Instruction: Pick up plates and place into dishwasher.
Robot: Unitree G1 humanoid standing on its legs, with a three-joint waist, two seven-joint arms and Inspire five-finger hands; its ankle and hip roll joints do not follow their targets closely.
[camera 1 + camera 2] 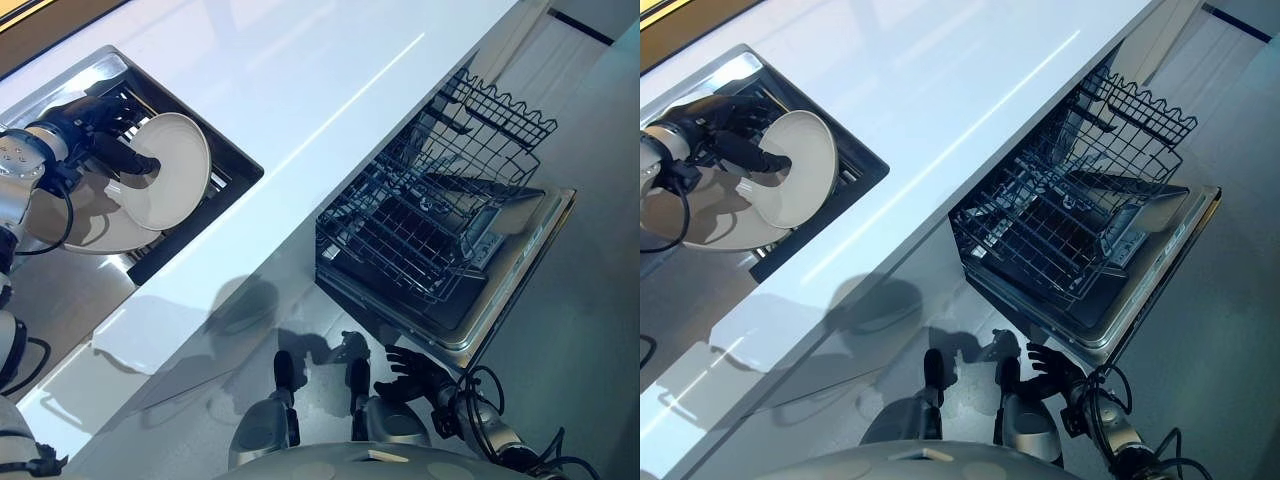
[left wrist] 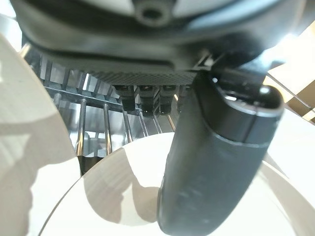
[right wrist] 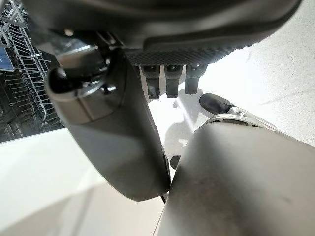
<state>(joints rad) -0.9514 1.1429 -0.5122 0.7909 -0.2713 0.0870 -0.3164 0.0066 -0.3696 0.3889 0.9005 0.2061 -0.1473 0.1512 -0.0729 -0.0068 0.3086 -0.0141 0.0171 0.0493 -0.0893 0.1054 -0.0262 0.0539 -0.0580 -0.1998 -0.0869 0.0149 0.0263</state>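
A cream plate (image 1: 168,170) rests tilted by the open left hand (image 1: 112,150) for racking, while the right hand (image 1: 415,372) hangs slack and empty below the dishwasher rack (image 1: 430,215).

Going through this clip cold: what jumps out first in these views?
The left hand is open at a pale plate, tilted up on edge over the dark rack set in the white counter, with another plate lying beneath it. To the right, the dishwasher stands open, its wire basket pulled out and bare. The right hand hangs low near the open door, holding nothing.
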